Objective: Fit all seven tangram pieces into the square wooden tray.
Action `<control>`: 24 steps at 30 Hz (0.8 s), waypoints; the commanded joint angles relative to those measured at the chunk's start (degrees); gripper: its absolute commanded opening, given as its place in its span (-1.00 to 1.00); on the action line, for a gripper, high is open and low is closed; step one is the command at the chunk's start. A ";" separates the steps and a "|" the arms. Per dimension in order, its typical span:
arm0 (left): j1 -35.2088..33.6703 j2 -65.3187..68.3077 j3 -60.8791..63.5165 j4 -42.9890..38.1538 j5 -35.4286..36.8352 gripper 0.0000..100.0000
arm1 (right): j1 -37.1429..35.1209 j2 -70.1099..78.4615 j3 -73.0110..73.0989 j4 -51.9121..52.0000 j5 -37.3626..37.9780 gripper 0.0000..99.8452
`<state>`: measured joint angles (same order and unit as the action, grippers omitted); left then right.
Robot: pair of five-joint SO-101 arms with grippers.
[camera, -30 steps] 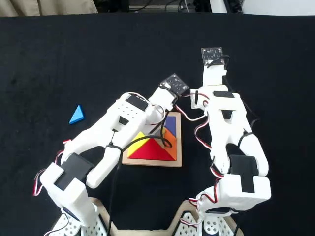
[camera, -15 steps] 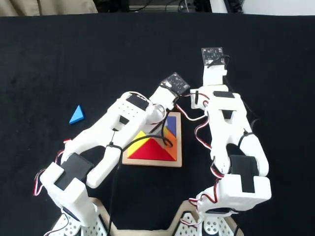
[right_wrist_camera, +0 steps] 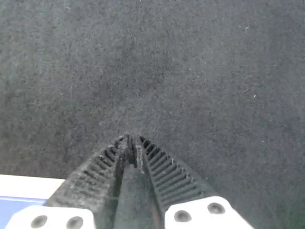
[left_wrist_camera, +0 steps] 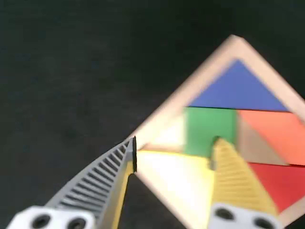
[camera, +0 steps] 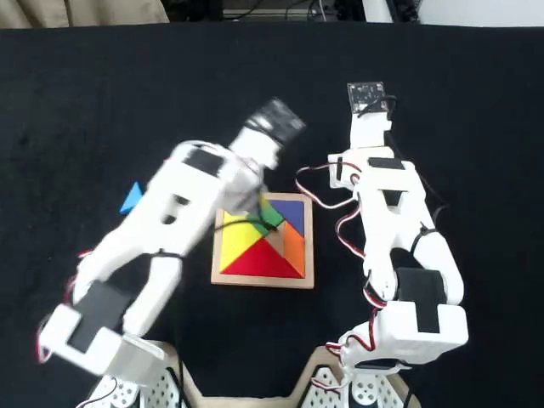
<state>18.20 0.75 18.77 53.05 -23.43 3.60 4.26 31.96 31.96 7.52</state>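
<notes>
Nearest, square wooden tray (camera: 263,280), pale raised rim, holding flat painted pieces: red triangle (camera: 263,260), yellow triangle (camera: 234,242), orange piece (camera: 294,240), green square (left_wrist_camera: 209,125), blue triangle (left_wrist_camera: 238,90). Over its far-left part, left gripper (left_wrist_camera: 174,157), ridged fingers spread apart, gripping nothing, arm masking that corner. Off left on matte black cloth (camera: 85,102), loose blue triangle (camera: 128,202), small, partly hidden by that arm. Farther right, right gripper (right_wrist_camera: 129,148), toothed fingers pressed together, empty.

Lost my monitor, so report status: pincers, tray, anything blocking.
Left pincer open over tray corner. Right pincer shut above cloth. Blue triangle loose on cloth, outside tray. Left arm overhangs tray.
</notes>
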 commanded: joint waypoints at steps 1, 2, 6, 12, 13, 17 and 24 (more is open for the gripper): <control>-12.09 -10.11 -2.77 4.75 -0.26 -0.75 | 0.53 -0.48 -1.36 -0.97 0.44 -0.98; -14.90 -11.16 -2.68 5.71 -0.26 -0.82 | 0.53 -0.48 -1.36 -0.97 0.44 -0.98; -24.40 -11.60 -0.92 6.15 -1.93 -0.91 | 0.35 -0.48 -1.36 -0.97 0.44 -0.98; -30.02 -7.47 -1.54 11.43 -8.09 -0.62 | 0.35 -0.48 -1.27 -0.97 0.44 -0.98; -30.64 -6.51 -1.54 11.96 -8.00 -0.58 | 0.35 -0.48 -1.27 -0.97 0.44 -0.98; -30.99 -1.93 -0.66 11.78 -3.60 -0.44 | 0.18 -0.40 -1.27 -0.97 0.44 -0.98; -33.10 5.71 -1.36 3.34 -0.18 -0.39 | 0.18 -0.40 -1.19 -0.97 0.44 -0.98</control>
<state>-13.27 4.26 18.77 59.91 -23.25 3.60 4.26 31.96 31.96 7.52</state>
